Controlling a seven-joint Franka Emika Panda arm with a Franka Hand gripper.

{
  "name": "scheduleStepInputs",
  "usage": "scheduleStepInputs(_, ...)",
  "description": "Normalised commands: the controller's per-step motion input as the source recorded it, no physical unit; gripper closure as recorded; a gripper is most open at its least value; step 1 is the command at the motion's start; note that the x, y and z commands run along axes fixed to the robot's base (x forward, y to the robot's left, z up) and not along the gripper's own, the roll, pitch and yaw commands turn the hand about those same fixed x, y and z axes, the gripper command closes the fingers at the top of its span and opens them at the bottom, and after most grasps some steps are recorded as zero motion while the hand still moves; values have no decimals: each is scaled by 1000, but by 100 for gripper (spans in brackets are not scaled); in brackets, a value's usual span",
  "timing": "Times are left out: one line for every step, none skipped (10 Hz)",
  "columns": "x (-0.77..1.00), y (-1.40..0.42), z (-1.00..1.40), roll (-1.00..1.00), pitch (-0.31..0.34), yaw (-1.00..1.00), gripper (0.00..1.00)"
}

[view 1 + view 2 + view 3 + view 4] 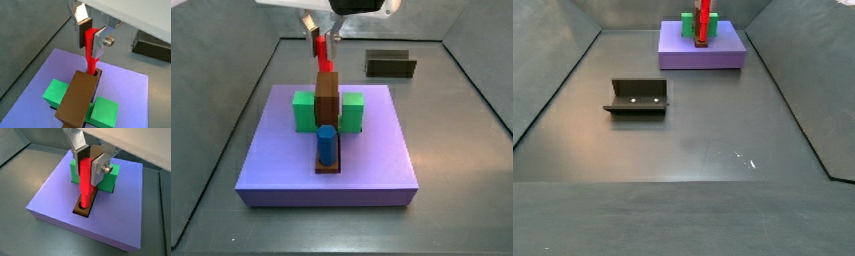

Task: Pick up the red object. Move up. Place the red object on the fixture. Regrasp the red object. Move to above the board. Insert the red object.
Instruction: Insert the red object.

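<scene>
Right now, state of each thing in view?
end effector: above the board, shut on the red object
red object: upright, tip in the brown bar's end hole
brown bar: on the board, between green blocks
blue hexagonal peg: upright in the bar
board: flat on floor
fixture: empty, apart from board

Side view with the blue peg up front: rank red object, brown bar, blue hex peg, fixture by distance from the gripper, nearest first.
Gripper sits above the board's far end.
1. Red object: held between the fingers, upright.
2. Brown bar: directly below, its far end under the peg tip.
3. Blue hex peg: at the bar's near end.
The fixture, on the floor beyond the board, can't be ranked against the bar or blue peg here.
</scene>
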Motion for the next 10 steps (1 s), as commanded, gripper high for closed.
scheduleStepInputs(0,0,-80,0,-137,6,100)
scheduleStepInputs(89,0,-37,0,-140,46,100)
scheduleStepInputs(74,0,-57,0,-143,51,100)
scheduleStepInputs(20,0,-111,0,-143,51,100)
scheduleStepInputs(31,0,-151,27,-150,66,100)
scheduleStepInputs(0,0,-180,47,-154,69,100)
scheduleStepInputs(0,0,-197,44,-151,54,100)
scheduleStepInputs(-11,0,-191,33,-139,17,100)
scheduleStepInputs(0,3,-183,57,-139,3,100)
scheduleStepInputs(0,54,-123,107,-131,0,100)
